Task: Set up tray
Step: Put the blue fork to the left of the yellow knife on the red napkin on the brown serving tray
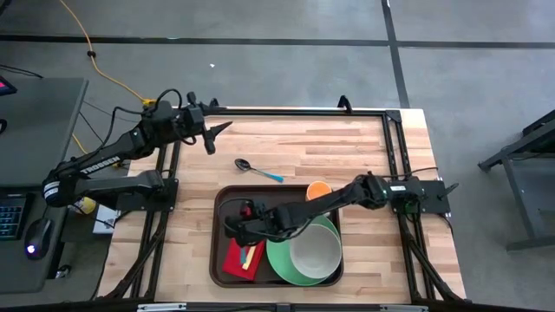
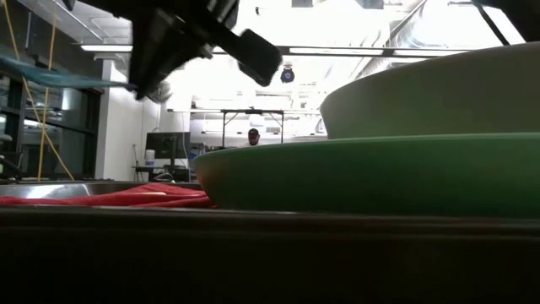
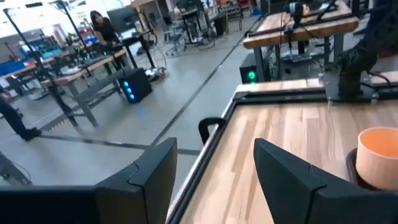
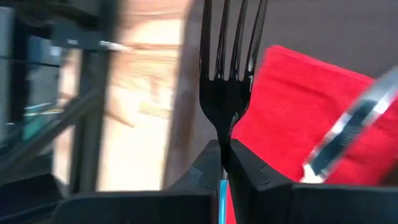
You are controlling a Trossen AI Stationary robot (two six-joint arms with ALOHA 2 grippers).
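The tray (image 1: 220,260) sat at the near middle of the wooden table (image 1: 373,156), and it was already pretty loaded: a green plate (image 1: 279,260) with a pale bowl (image 1: 314,251) on it took up the right side, a red napkin (image 1: 236,260) lay on the left side, and an orange cup (image 1: 318,188) stood at the far right corner, touching the rim as far as I could tell. The right gripper (image 1: 236,227) was over the left part of the tray, just beyond the napkin, with its fingers clamped on a black fork (image 4: 229,68), tines pointing away from the wrist camera. In that same wrist view a shiny metal utensil (image 4: 354,134) lay across the red cloth, too blurry to name. Farther back on the bare wood was a spoon (image 1: 257,170) with a blue handle, just beyond the tray. The left gripper (image 1: 217,130) hung out by the far left corner of the table, fingers apart and holding nothing.
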